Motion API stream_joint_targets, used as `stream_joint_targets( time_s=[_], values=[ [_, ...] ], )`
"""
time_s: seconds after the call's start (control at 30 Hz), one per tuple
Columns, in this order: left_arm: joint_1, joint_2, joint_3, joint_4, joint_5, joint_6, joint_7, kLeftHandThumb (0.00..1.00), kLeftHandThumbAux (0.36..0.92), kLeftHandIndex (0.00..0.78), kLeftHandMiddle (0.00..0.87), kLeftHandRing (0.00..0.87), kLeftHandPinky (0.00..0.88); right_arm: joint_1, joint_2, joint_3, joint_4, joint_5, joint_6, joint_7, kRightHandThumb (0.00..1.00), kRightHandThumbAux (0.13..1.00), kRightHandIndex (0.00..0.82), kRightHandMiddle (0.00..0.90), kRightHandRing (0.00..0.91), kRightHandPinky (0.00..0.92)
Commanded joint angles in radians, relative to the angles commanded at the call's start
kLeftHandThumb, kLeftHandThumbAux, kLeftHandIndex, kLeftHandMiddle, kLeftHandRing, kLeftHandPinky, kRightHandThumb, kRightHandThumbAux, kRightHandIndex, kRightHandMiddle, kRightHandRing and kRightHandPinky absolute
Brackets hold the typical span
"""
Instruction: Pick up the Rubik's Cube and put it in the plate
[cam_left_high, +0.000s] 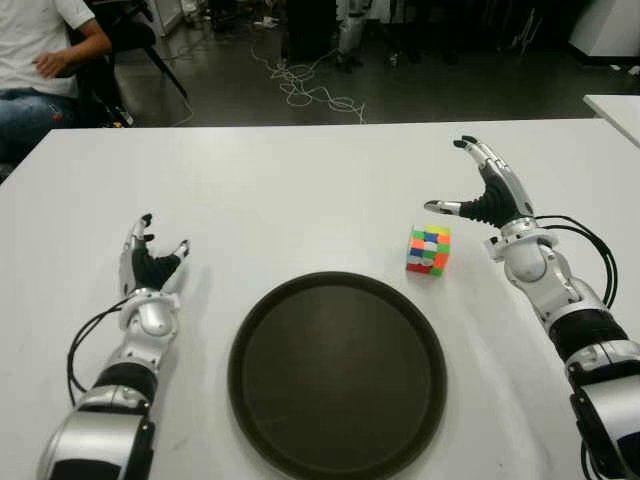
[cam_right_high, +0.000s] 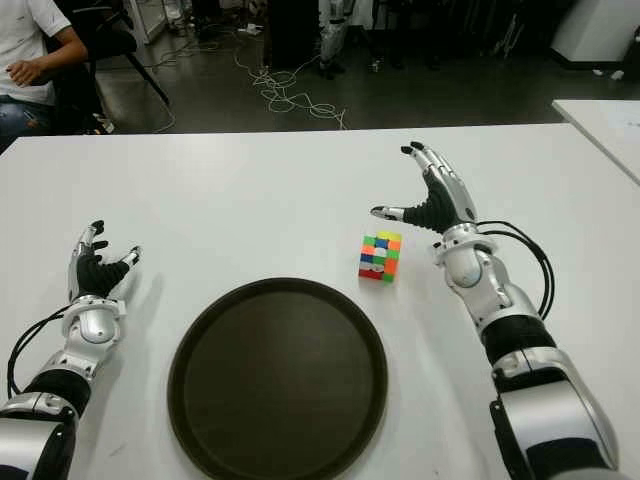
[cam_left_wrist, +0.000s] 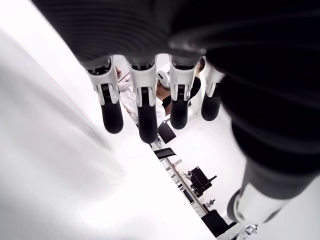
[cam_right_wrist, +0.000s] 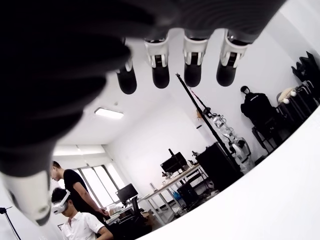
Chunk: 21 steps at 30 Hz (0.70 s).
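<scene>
Clearly the right robot hand (cam_left_high: 478, 195) was the nearer one: it showed over the white counter (cam_left_high: 300, 190) just to the right of the Rubik's Cube (cam_left_high: 428, 250) and slightly beyond it, apart from it, with its fingers (cam_right_wrist: 192, 70) spread and the thumb pointing toward the robot's left, holding nothing. From that robot hand the cube lay to the left and a little nearer the robot. The cube sat flat on the counter, one corner turned toward the robot; being a cube it offered no long axis, only opposed faces set at an angle to the counter's edge.

The plate (cam_left_high: 270, 400), a dark round tray, lay near the robot at the middle, empty. The cube stood just off its far right rim, not touching it. So the carry looked short: left and toward the robot.

The left robot hand (cam_left_high: 150, 262) showed well to the left of the plate, fingers relaxed and apart, empty, much farther from the cube.

Bare counter surrounded the cube on every side, with all edges well away. A person (cam_left_high: 40, 50) sat beyond the far left corner, clear of the work.
</scene>
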Motion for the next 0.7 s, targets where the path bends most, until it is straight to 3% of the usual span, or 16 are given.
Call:
stream_joint_targets(
  time_s=[0.27, 0.7],
  values=[
    [-0.001, -0.002, 0.001, 0.001, 0.0, -0.004, 0.005, 0.2, 0.728, 0.095, 0.142, 0.16, 0.196, 0.042, 0.015, 0.038, -0.066, -0.014, 0.045, 0.081, 0.0, 0.62, 0.0, 0.0, 0.0, 0.0],
    [-0.001, -0.001, -0.004, 0.0, 0.006, 0.009, 0.009, 0.184, 0.707, 0.093, 0.135, 0.144, 0.157, 0.056, 0.006, 0.081, -0.125, -0.056, 0.083, 0.173, 0.0, 0.646, 0.0, 0.0, 0.0, 0.0]
  ],
)
